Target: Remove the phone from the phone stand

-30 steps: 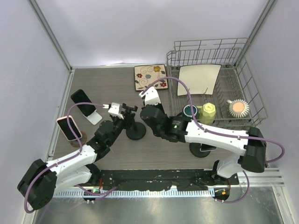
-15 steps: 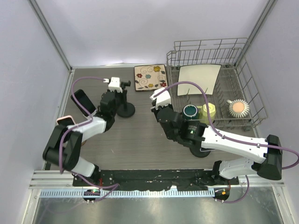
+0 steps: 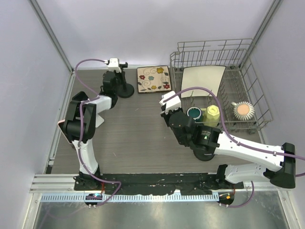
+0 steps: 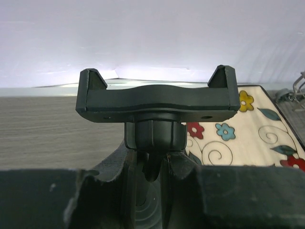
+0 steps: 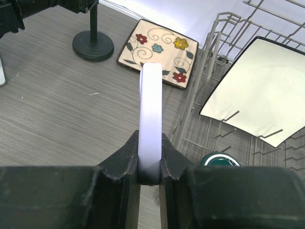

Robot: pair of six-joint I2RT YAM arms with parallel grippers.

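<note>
- The phone [image 5: 151, 109] is off the stand and held by the right jaws. It stands upright with its thin edge toward the wrist camera and its lower end clamped between the two fingers.
- From above, the phone [image 3: 167, 98] is raised over the bench [image 3: 128, 138]. It is just left of the dish rack and in front of the flowered mat.
- The right jaws are closed tight on the phone, one finger on each flat face.
- The phone stand [image 3: 125, 90] has its round base on the bench at the back left, just beside the left edge of the flowered mat [image 3: 153, 78]. It is well apart from the phone.
- In the left wrist view, the stand's black cradle [image 4: 157, 102] faces the camera with its two end hooks pointing up, on a ball joint above the stem.
- The left jaws are closed on the stand's stem below that joint, one finger on each side. The left arm reaches far toward the back wall.
- The dish rack [image 3: 248, 81] fills the right rear of the bench.
- In the rack, a white square plate [image 3: 202, 81] leans among the tines. A dark green cup [image 3: 194, 113] and a yellow cup [image 3: 212, 113] sit side by side in front of it.
- A round, pale ribbed thing [image 3: 243, 110] lies further right in the rack; what it is I cannot tell.
</note>
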